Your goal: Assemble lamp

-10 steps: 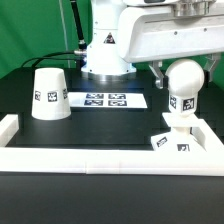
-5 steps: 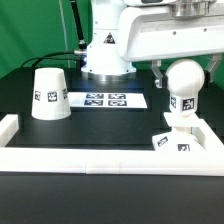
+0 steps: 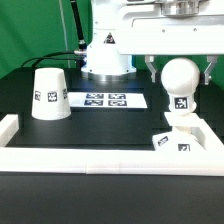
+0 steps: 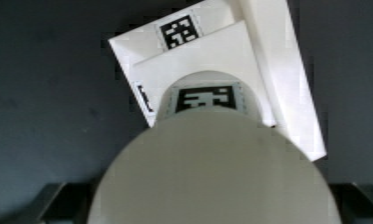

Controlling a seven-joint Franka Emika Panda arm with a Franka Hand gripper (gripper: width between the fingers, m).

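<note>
The lamp's bulb (image 3: 180, 86) is grasped by the pincer (image 3: 179, 72), whose two fingers (image 3: 151, 70) press on the round sides from above; the arm points straight down. The bulb hangs upright with its neck over the square base (image 3: 172, 141), at the exterior view's right. Whether neck and base touch I cannot tell. In the wrist view the bulb (image 4: 209, 160) covers only part of the base (image 4: 186, 35). The shade (image 3: 49, 95) stands mouth down on the desk (image 3: 90, 125), well apart, to the left of the marker board (image 3: 107, 99).

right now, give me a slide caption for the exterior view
Claw straddling the upright bulb over the base, shade standing at the exterior view's left
</note>
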